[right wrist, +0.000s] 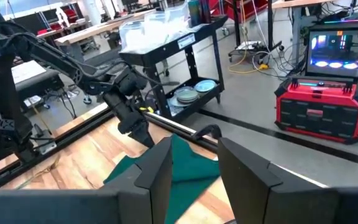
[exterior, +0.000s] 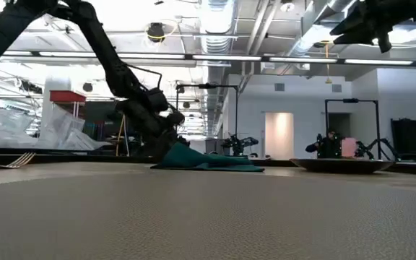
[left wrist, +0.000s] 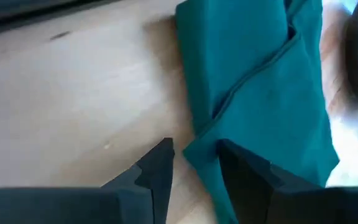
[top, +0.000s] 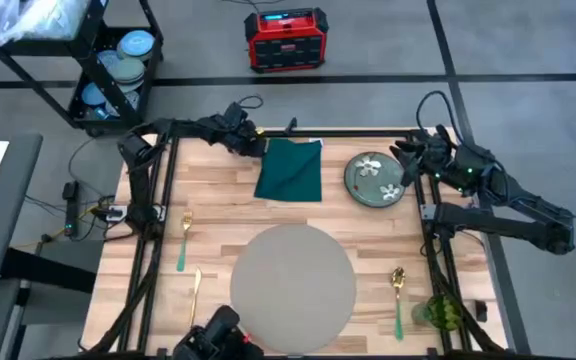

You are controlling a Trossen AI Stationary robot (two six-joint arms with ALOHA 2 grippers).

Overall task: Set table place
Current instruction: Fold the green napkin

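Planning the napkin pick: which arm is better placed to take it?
Left. The left hand is low at the corner of the green napkin, fingers open around its edge. The right hand is raised beyond the flowered plate, farther away.

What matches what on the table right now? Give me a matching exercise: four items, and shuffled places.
Items:
1. napkin
2. flowered plate
3. placemat
4. left end effector

Places:
A. near centre of the table
B. far side, towards the right arm
C. at the napkin's far left corner
D. far side, left of the plate

Pairs: 1-D, 2-B, 3-A, 4-C
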